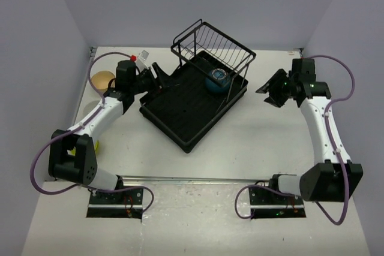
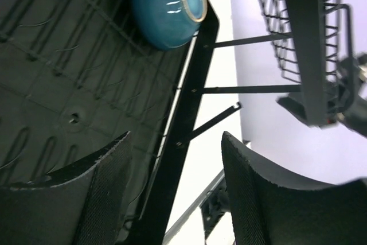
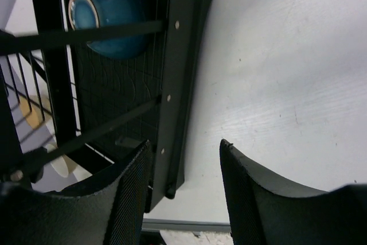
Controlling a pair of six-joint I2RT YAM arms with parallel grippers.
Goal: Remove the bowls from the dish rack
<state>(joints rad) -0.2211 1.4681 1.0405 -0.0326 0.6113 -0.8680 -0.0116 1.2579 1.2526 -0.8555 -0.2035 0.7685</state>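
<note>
resting inside the dish rack (image 1: 180, 112), the dark blue bowl (image 1: 218, 80) sits at the tray's far right end, beneath the wire basket (image 1: 213, 43). it is the only bowl seen in the rack. from above, a pale ring on the bowl faces upward. in the left wrist view the same bowl (image 2: 167, 7) lies on the ribbed floor close to the tray's rim, and in the right wrist view it (image 3: 106, 15) shows behind the basket's black bars.

the left gripper (image 1: 157, 79) hovers at the tray's far left edge. its jaws stand apart with nothing between them, and its fingers (image 2: 109, 199) frame the tray rim below. the right gripper (image 1: 268, 94) hangs over the bare table (image 1: 240, 142), just right of the rack and apart from it. its jaws are also spread and hold nothing, and its fingers (image 3: 258, 199) sit above the white surface beside the tray's edge.

a cream bowl (image 1: 102, 80) rests on the table to the left, outside the rack and partly hidden by the left arm.
</note>
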